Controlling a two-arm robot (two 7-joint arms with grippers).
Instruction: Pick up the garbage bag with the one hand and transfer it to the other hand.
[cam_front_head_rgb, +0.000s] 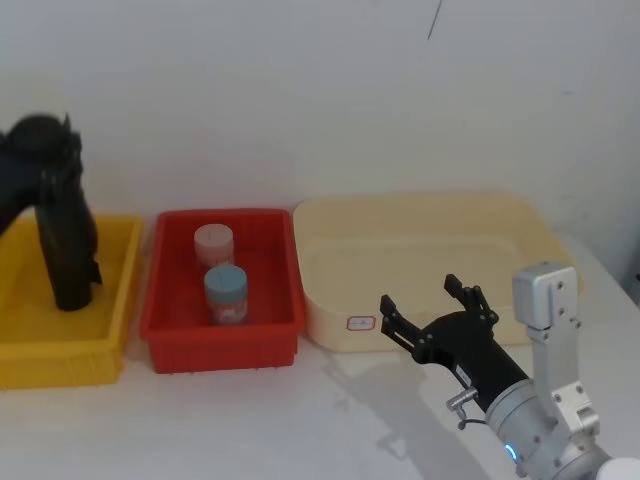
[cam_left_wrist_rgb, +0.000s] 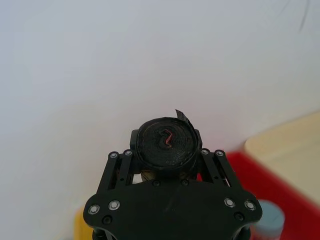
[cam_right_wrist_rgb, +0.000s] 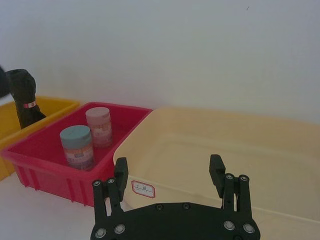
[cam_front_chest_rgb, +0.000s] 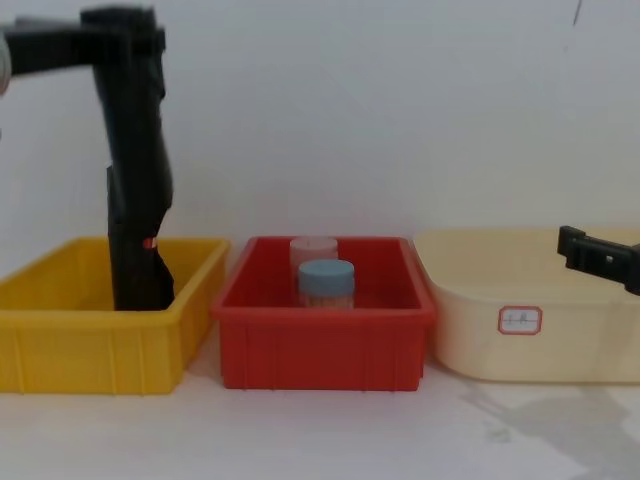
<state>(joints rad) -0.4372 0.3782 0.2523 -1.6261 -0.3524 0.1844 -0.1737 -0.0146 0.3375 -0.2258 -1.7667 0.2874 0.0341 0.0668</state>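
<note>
The garbage bag (cam_front_head_rgb: 68, 250) is a black rolled cylinder, held at the yellow bin, where a second black roll with a small red band (cam_right_wrist_rgb: 29, 105) stands. My left gripper (cam_front_head_rgb: 45, 150) is shut on the garbage bag's upper end. In the left wrist view the roll's round end (cam_left_wrist_rgb: 166, 142) sits pinched between the fingers. From the chest the bag (cam_front_chest_rgb: 140, 240) hangs down toward the bin, its lower end overlapping the second roll; I cannot tell whether it touches the floor of the bin. My right gripper (cam_front_head_rgb: 420, 295) hovers open and empty at the front edge of the cream tub (cam_front_head_rgb: 420, 215), far right of the bag.
A red bin (cam_front_head_rgb: 220, 340) between the yellow bin and the cream tub holds a pink-lidded jar (cam_front_head_rgb: 213, 243) and a blue-lidded jar (cam_front_head_rgb: 225, 292). A white wall stands close behind the bins. White tabletop lies in front of them.
</note>
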